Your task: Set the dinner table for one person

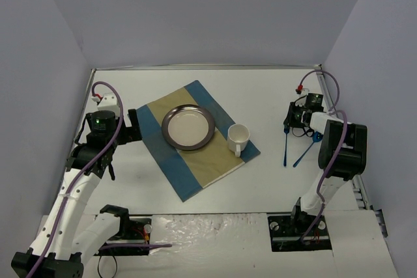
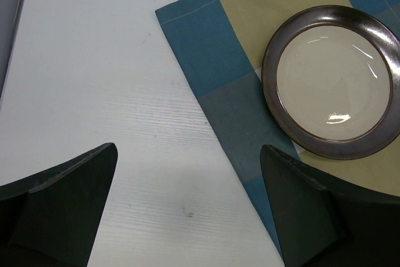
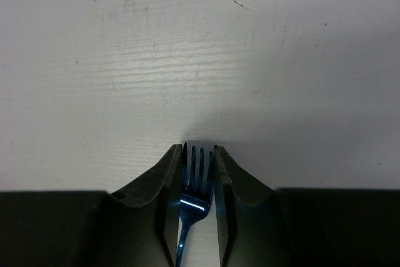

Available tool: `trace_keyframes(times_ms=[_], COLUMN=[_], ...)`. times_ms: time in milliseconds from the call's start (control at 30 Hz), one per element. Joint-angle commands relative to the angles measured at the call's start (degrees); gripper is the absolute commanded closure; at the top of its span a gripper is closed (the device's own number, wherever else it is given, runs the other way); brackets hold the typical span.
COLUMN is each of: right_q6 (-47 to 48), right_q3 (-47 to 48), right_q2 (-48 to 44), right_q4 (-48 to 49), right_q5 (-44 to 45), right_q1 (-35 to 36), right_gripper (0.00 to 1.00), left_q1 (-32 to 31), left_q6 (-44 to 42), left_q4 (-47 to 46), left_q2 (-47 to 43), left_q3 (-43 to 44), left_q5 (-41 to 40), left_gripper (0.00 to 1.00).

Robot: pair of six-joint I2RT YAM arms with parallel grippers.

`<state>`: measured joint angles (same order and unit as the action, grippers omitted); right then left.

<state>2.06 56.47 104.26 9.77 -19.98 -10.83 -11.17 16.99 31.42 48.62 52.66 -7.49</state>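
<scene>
- Right wrist view: the blue fork [image 3: 195, 182] is seen pinched at its tines between the narrowed jaws of the right gripper [image 3: 199, 149], down on the dinner table [image 3: 200, 60].
- Top view: a plate [image 1: 188, 126] and a cup [image 1: 238, 138] are shown on the striped mat [image 1: 195, 175], mid-table.
- Left wrist view: the left gripper [image 2: 189, 149] is held wide and empty by the mat's edge.

We see bare surface along the far edge of the dinner table [image 1: 195, 86] and down its left edge, also beneath the wide-set left gripper [image 2: 187, 148]. The middle is blocked by the striped mat [image 1: 195, 174] carrying the plate [image 1: 189, 127] and cup [image 1: 238, 137]. Near the right edge lie the blue fork [image 3: 192, 201] and a second blue utensil [image 1: 303, 154], close together, with the right gripper [image 3: 198, 148] closely flanking the fork's tines.
</scene>
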Motion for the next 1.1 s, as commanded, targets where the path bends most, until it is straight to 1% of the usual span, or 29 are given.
trace_keyframes(times_ms=[0, 133, 267, 367, 467, 633, 800, 1067], right_q6=[-2.52, -4.84, -9.25, -13.4, -17.4, -21.46, -21.49, -21.51], right_q3=[0.07, -0.3, -0.31, -1.34, -2.45, -2.85, -1.23, -0.3], right_q2=[-3.81, -5.34, -5.99, -6.16, -6.29, -6.26, -8.85, -10.56], right_q4=[1.85, 2.01, 2.1, 3.03, 3.66, 3.85, 2.65, 1.54], right_q5=[2.7, 3.98, 6.03, 10.94, 12.75, 12.38, 11.91, 10.02], right_q1=[-0.09, -0.23, -0.24, -0.23, -0.16, -0.24, -0.16, -0.3], right_gripper=[1.0, 1.0, 1.0, 1.0, 1.0, 1.0, 1.0, 1.0], left_q1=[0.36, 0.36, 0.36, 0.43, 0.45, 0.45, 0.45, 0.45], left_q6=[0.39, 0.33, 0.41, 0.41, 0.5, 0.41, 0.32, 0.23], left_q4=[-3.03, -3.03, -2.94, -2.94, -2.88, -3.79, -5.13, -5.99], left_q2=[-0.43, -0.47, -0.54, -0.46, -0.37, -0.53, -0.89, -1.04], left_q3=[0.51, 0.51, 0.51, 0.42, 0.42, 0.26, -0.44, -0.84], left_q5=[-0.16, -0.16, -0.25, -0.34, -0.49, 0.57, 3.33, 4.83], left_gripper=[0.05, 0.05, 0.05, 0.05, 0.05, 0.05, 0.05, 0.05])
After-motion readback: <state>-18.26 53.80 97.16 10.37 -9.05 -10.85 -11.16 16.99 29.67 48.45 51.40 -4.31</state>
